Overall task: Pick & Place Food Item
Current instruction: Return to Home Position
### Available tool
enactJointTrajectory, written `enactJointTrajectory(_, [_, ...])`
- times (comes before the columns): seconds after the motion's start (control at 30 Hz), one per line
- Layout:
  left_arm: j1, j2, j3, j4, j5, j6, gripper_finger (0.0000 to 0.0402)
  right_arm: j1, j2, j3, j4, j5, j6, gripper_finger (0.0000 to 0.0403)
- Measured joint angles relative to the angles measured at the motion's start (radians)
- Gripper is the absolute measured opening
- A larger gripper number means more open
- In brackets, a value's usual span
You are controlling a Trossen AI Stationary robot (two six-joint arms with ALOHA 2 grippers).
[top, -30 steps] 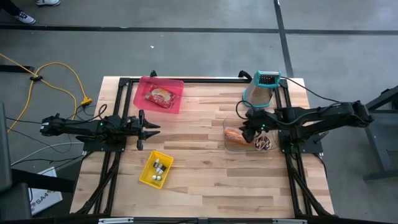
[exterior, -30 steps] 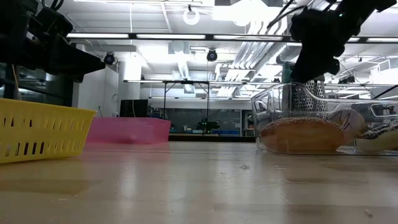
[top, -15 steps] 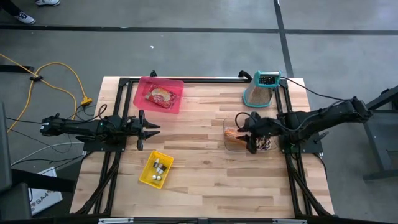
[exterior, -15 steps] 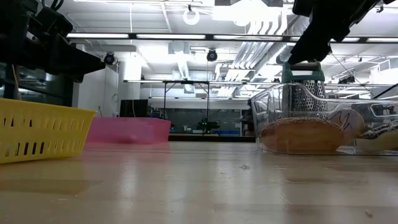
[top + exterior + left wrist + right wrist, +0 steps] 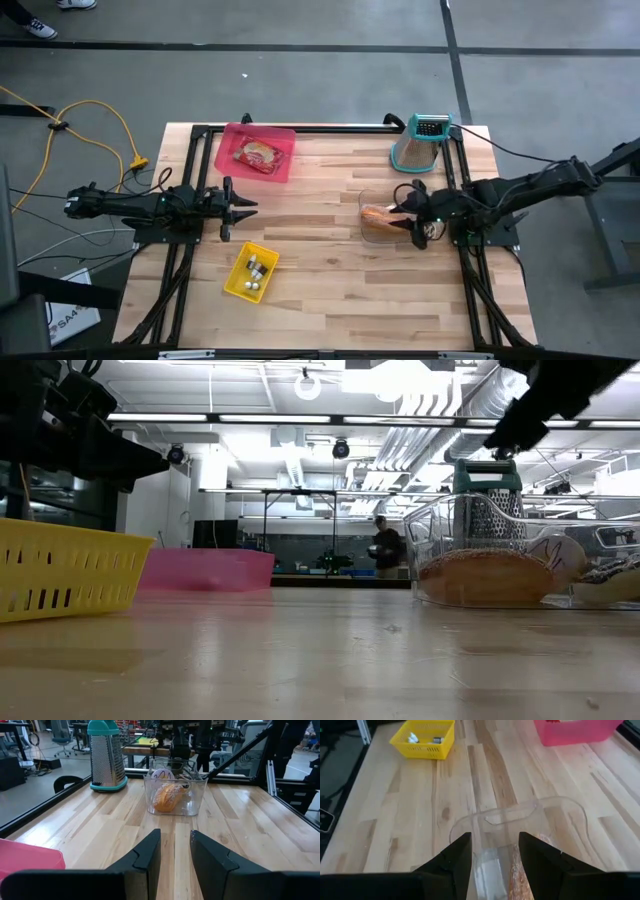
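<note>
Retreat of the right arm [image 5: 530, 187] is your job now, and I judge the placing done. The transparent bin [image 5: 372, 228], on the right half of the table [image 5: 320, 300], holds the brown bread loaf with the violet donut [image 5: 162, 774] behind it. The black donut [image 5: 612, 575] seems to lie at the bin's far end in the low view. The right gripper [image 5: 413, 222] hangs over the bin with its fingers parted and nothing between them, the clear rim just ahead of the tips. Raise it straight up first, then draw back toward the table's right edge, so a finger cannot hook the rim and drag the light bin. Around you, the left arm [image 5: 130, 203] waits along the left edge, and the left gripper [image 5: 240, 207] is slightly apart and empty, well clear of your path. The black frame rail [image 5: 462, 215] runs right beside the bin under your arm, so mind the elbow there. The pink bin [image 5: 257, 152] sits far off, while the box grater [image 5: 418, 143] stands near the transparent bin on its far side. The yellow basket [image 5: 250, 272] is no obstacle.
</note>
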Motion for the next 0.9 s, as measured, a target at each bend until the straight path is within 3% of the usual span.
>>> enactJointTrajectory(0.27, [0.000, 0.000, 0.000, 0.000, 0.000, 0.000, 0.0100, 0.000, -0.216, -0.197, 0.101, 0.007, 0.020, 0.0151])
enactJointTrajectory(0.53, [0.000, 0.000, 0.000, 0.000, 0.000, 0.000, 0.0100, 0.000, -0.419, -0.348, 0.129, 0.092, -0.015, 0.0151])
enactJointTrajectory(0.9, [0.000, 0.000, 0.000, 0.000, 0.000, 0.000, 0.0100, 0.000, -0.605, -0.444, 0.176, 0.017, -0.040, 0.0151])
